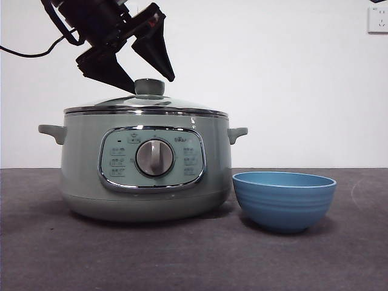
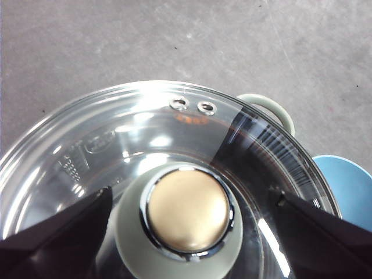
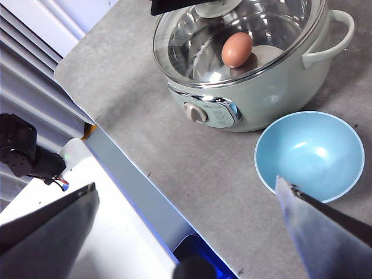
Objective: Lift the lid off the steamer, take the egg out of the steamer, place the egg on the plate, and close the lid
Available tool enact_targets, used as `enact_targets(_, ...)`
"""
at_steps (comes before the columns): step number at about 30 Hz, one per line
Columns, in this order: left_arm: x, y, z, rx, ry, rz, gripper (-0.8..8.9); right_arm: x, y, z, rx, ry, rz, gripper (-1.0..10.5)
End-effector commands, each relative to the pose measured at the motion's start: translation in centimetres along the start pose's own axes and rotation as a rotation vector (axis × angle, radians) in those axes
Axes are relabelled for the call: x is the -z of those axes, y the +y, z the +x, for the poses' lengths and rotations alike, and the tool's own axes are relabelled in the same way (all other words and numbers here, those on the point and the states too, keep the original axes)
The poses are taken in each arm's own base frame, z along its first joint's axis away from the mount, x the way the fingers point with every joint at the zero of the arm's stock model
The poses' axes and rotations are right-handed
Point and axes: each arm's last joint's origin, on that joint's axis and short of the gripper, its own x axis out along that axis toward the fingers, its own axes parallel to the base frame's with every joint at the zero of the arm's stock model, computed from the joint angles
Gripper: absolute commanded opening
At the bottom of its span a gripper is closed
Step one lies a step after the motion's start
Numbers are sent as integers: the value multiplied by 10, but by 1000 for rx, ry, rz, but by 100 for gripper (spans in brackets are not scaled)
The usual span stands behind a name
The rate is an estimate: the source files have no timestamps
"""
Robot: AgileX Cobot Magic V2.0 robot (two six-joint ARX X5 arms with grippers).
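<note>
The pale green steamer (image 1: 145, 176) stands on the dark table with the glass lid (image 1: 182, 104) closed on it. My left gripper (image 1: 153, 86) hangs open over the lid, one jaw on each side of the round knob (image 2: 186, 212) without touching it. Through the glass of the lid (image 3: 192, 40), the brown egg (image 3: 237, 49) shows inside the steamer (image 3: 261, 99). The blue plate (image 1: 284, 199) sits empty just right of the steamer. My right gripper (image 3: 186, 186) is open, high above the table's edge, near the plate (image 3: 311, 154).
A steamer side handle (image 2: 273, 107) points toward the plate (image 2: 349, 180). A white surface with a blue strip (image 3: 133, 197) borders the table by the right arm. A wall socket (image 1: 377, 18) is at the back right.
</note>
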Motion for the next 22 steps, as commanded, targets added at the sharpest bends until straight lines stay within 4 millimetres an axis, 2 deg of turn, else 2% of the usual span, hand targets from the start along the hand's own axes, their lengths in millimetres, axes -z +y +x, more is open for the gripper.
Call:
enact_targets(1, 2, -1, 3, 3, 16, 9, 444, -1, 0, 0, -2, -5, -7, 535)
enact_targets(22, 3, -2, 4, -43, 33, 1, 435, -1, 0, 0, -2, -5, -3, 535)
